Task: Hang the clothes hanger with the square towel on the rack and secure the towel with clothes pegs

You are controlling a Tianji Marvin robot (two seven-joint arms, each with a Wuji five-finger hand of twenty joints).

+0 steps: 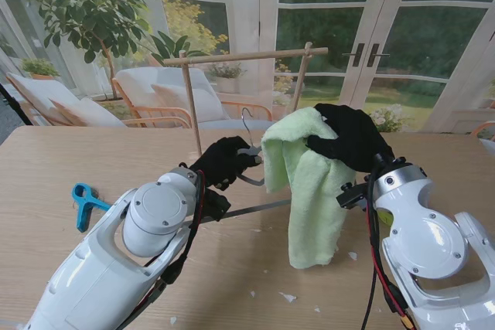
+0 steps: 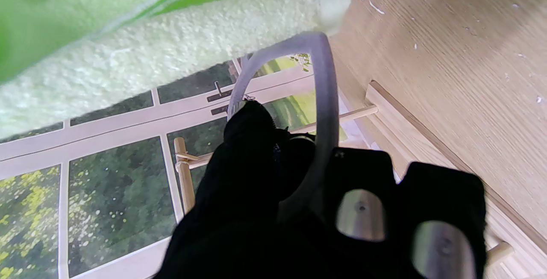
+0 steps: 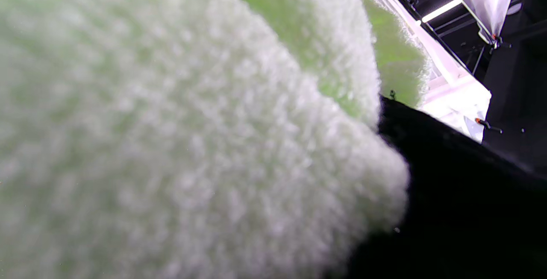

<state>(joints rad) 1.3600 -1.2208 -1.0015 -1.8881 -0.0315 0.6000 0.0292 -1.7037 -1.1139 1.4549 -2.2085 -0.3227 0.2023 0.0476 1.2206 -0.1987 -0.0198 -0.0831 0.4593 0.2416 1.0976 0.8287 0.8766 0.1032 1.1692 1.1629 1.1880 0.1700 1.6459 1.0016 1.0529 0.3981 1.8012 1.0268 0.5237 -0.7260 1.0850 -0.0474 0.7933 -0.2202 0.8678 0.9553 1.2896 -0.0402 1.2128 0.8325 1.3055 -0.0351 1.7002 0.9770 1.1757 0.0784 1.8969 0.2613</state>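
Both hands busy: left hand (image 1: pixel 224 161) fingers pinch hanger just below hook (image 1: pixel 249 150); right hand (image 1: pixel 349 138) fingers clamp green towel (image 1: pixel 308 191) w/ rack (image 1: pixel 246 56) behind; blue peg (image 1: pixel 85 203) on counter (image 1: pixel 69 160).

One towel (image 1: pixel 309 183), hanger (image 1: pixel 249 161), rack (image 1: pixel 240 58), peg (image 1: pixel 85 202).

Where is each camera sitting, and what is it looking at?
Stand camera: high above the shoulders, looking down at the table; both arms, left hand and right hand show.
Left wrist camera: looks along black fingers gripping the hanger, rack beyond.
Right wrist camera: pressed against the green towel; a black finger shows.
Shared: all three see the towel.
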